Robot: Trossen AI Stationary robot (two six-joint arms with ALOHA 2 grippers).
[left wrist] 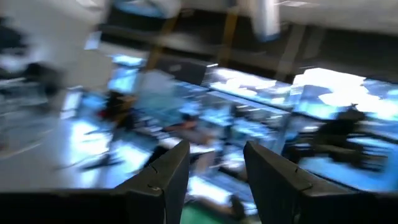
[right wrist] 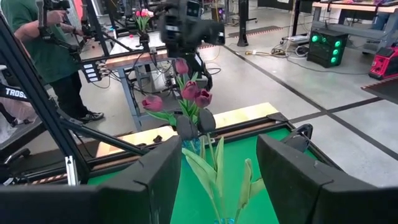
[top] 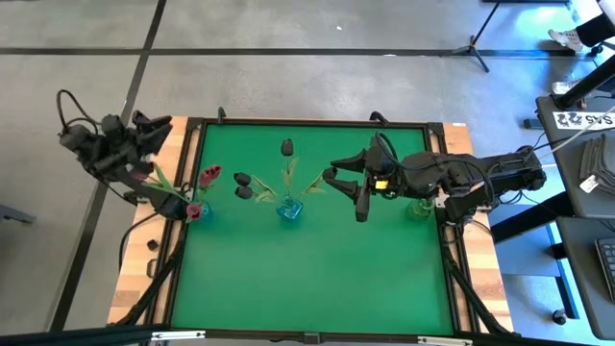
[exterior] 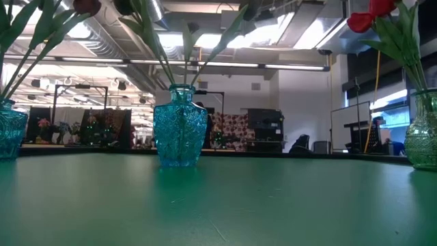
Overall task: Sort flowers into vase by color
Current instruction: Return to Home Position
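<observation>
Three glass vases stand in a row on the green table. The left teal vase (top: 197, 210) holds pink-maroon flowers (right wrist: 194, 92). The middle teal vase (exterior: 179, 126) holds near-black flowers (top: 243, 183) on long green stems. The right greenish vase (exterior: 423, 133) holds red flowers (exterior: 362, 20); in the high view my right arm covers most of the flowers. My right gripper (top: 346, 189) hovers open between the middle and right vases, pointing toward the table's left edge, with nothing between its fingers. My left gripper (left wrist: 214, 180) is open and holds nothing, drawn back over the table's left edge (top: 146, 125).
A black frame (top: 178, 154) borders the green mat. A person (right wrist: 43, 56) stands beyond the table's left side near other equipment. Bare mat (top: 307, 279) lies between the vases and the near edge.
</observation>
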